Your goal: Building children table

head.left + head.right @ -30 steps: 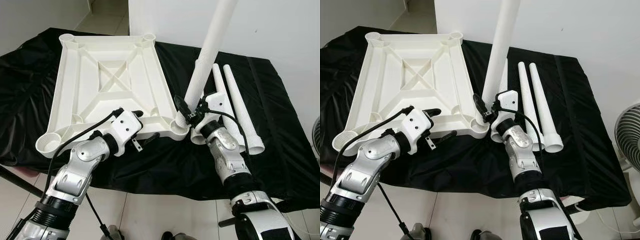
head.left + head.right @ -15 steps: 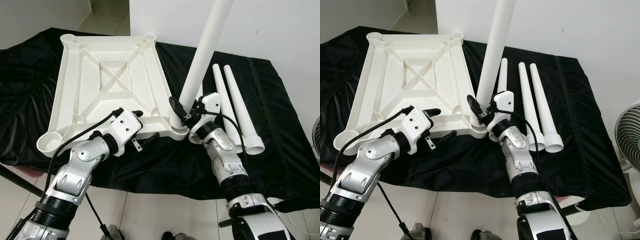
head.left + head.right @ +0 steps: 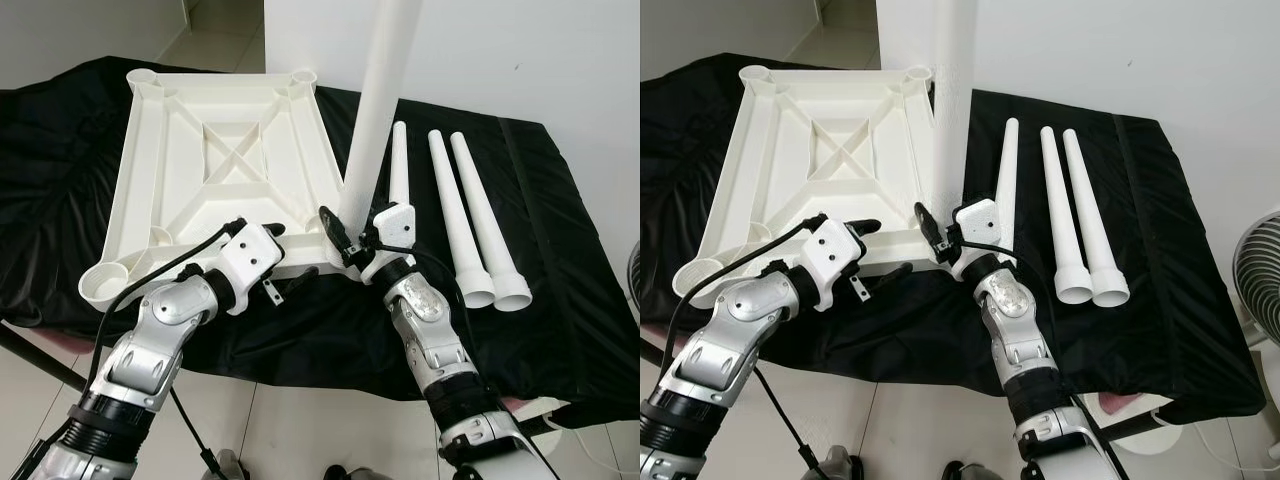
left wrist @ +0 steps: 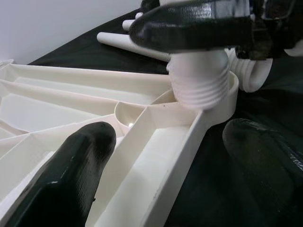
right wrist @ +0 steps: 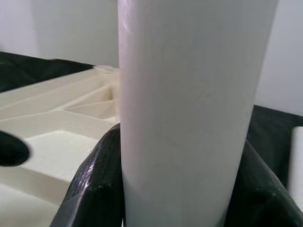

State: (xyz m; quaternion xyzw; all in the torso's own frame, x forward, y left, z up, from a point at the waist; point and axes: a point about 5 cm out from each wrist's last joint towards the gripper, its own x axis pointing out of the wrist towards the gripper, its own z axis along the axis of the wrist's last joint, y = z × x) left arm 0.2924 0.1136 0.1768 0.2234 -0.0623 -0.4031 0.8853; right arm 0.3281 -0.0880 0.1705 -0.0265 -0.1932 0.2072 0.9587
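The white tabletop [image 3: 210,165] lies upside down on the black cloth. My right gripper [image 3: 350,232] is shut on a white leg [image 3: 375,110], which stands nearly upright. Its threaded end [image 4: 199,87] sits in the tabletop's near right corner socket [image 4: 230,101]. In the right wrist view the leg [image 5: 194,109] stands between the black fingers [image 5: 94,184]. My left gripper [image 3: 285,257] is open and straddles the tabletop's near rim, with one finger [image 4: 78,165] inside the frame and the other outside on the cloth.
Three loose white legs [image 3: 455,210] lie side by side on the cloth to the right. The black-covered table [image 3: 560,300] ends close in front of me. A fan [image 3: 1260,270] stands at the far right, and a white wall rises behind.
My right gripper has swung left with the leg, bringing it from a rightward tilt to nearly upright over the corner socket. The left gripper has stayed put.
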